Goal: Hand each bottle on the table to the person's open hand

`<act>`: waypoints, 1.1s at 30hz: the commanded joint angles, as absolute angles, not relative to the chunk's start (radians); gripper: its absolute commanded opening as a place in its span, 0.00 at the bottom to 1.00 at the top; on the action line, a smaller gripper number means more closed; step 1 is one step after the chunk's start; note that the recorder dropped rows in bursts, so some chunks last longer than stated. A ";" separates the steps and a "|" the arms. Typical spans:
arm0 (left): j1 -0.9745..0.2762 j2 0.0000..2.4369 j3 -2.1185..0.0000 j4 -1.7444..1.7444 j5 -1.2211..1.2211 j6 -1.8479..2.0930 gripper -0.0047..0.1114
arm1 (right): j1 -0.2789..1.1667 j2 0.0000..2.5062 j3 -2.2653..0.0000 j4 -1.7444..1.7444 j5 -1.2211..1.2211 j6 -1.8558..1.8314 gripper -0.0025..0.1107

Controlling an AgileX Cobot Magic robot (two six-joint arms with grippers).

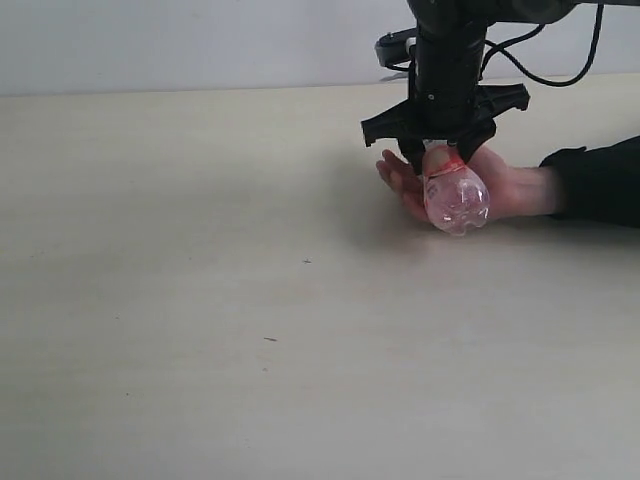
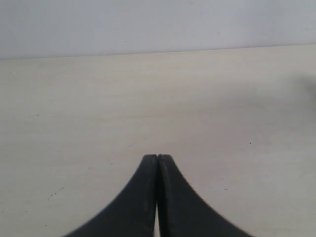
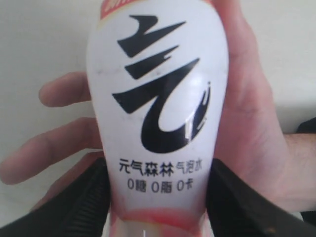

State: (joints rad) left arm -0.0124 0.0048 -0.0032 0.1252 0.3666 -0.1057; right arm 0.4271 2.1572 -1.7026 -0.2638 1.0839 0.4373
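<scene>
Bottle point(image 3: 158, 98), pink-and-white label, gripped at its sides by right gripper point(image 3: 158, 200), lying across the upturned palm of the person's open hand point(image 3: 252, 128); fingers point(image 3: 59, 148) spread, not closed on it.

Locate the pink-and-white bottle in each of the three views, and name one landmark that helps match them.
Exterior view: the pink-and-white bottle sits right of centre, gripped from above, over the open hand.
Left wrist view: not in it; only shut jaws and table.
Right wrist view: the bottle fills the middle, between the jaws.
Shared landmark: the open hand beneath the bottle.
</scene>
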 commanded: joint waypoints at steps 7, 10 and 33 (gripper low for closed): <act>-0.010 0.000 0.000 0.126 0.362 -0.108 0.06 | 0.424 2.155 -1.703 -0.316 1.101 0.409 0.74; -0.010 0.000 0.000 0.126 0.362 -0.108 0.06 | 0.424 2.153 -1.703 -0.318 1.101 0.400 0.77; -0.010 0.000 0.000 0.126 0.362 -0.108 0.06 | 0.424 1.833 -1.706 -0.263 1.110 0.246 0.33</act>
